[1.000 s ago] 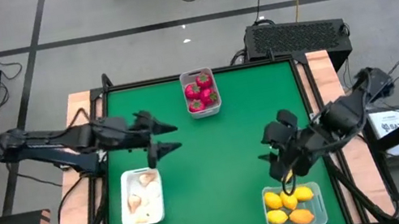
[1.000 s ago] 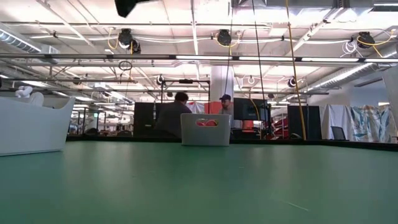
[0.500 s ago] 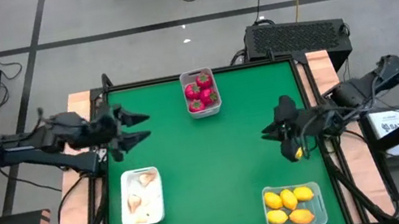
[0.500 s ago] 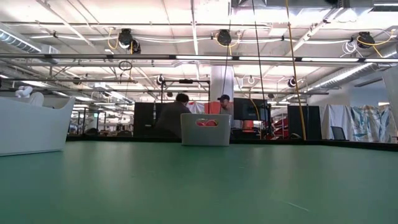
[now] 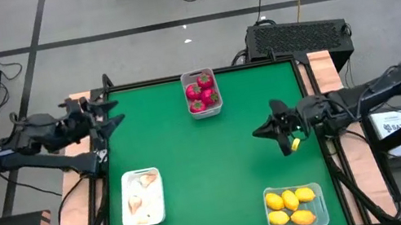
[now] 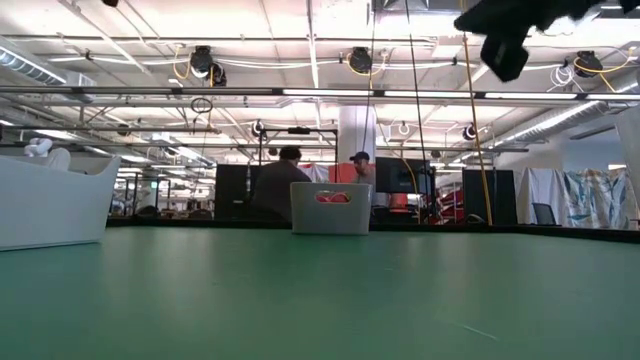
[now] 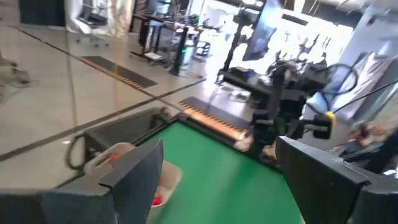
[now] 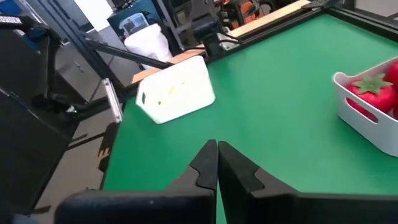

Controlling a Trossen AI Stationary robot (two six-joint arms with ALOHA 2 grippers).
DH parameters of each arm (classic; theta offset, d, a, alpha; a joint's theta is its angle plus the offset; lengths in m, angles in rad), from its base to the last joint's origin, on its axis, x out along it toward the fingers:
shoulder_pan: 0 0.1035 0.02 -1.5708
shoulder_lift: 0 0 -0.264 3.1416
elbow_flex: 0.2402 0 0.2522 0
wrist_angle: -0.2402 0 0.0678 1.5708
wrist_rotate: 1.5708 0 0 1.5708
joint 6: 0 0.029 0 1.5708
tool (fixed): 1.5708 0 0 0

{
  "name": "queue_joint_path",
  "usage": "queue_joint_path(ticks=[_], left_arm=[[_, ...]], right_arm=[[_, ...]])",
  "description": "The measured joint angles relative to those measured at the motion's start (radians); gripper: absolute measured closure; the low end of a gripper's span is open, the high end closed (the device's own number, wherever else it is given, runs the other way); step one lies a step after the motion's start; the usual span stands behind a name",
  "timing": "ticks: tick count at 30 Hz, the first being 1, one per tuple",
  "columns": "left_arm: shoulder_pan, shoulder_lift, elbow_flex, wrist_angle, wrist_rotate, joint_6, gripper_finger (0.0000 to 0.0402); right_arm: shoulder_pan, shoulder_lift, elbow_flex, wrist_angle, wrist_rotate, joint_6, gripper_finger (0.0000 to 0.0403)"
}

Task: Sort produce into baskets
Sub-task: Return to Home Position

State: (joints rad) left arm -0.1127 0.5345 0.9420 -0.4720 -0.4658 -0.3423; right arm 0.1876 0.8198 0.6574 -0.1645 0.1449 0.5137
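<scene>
A: Where are the two arms?

B: The left arm is folded up on itself by the left edge of the green table [image 5: 194,171]. The left gripper [image 5: 114,113] pokes just over that edge, near the far corner, and points in at the table.

A: Is its claw holding something?

B: No. Its two fingers [image 7: 134,177] are spread wide and empty.

A: And the other arm?

B: The right arm reaches in from the right side, long and nearly straight. The right gripper [image 5: 260,130] hangs over the right part of the table and points to the left. It is high up, so the low view shows it only at the very top. Its fingers [image 8: 202,168] are pressed together and pinch nothing.

A: Where is the toy food?

B: The toy strawberries [image 5: 200,93] sit in the grey-white bin [image 5: 220,101] at the middle of the far edge. The garlic bulbs [image 5: 142,195] lie in the white tray [image 5: 156,213] near the left front corner. The lemons [image 5: 291,204] lie in the clear tub [image 5: 322,208] near the right front corner. Both claws are well apart from all three.
</scene>
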Motion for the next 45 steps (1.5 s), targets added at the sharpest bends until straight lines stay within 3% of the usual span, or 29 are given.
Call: queue_joint_path(ticks=[5, 11, 24, 30, 37, 45], left_arm=[[0.005, -0.052, -0.034, -0.036, -0.028, 0.033, 0.0089], [0.030, -0.177, -0.185, -0.013, -0.045, -0.063, 0.0118], [0.099, -0.277, -0.610, 0.363, 0.064, -0.200, 0.0128], [0.181, -0.278, -0.652, 0.442, 0.160, -0.202, 0.0128], [0.265, -0.276, -0.705, 0.503, 0.259, -0.248, 0.0128], [0.318, -0.275, -0.780, 0.648, 0.322, -0.256, 0.0128]], right_arm=[[-0.118, -0.001, -0.034, 0.026, -0.055, -0.047, 0.0402], [-0.240, -0.043, -0.088, 0.026, -0.114, -0.057, 0.0403], [-0.344, -0.253, -0.292, 0.174, -0.094, 0.018, 0.0403], [-0.350, -0.351, -0.300, 0.075, -0.088, 0.016, 0.0402], [-0.350, -0.487, -0.301, -0.066, 0.080, -0.008, 0.0402], [-0.351, -0.594, -0.430, 0.082, 0.094, 0.015, 0.0402]])
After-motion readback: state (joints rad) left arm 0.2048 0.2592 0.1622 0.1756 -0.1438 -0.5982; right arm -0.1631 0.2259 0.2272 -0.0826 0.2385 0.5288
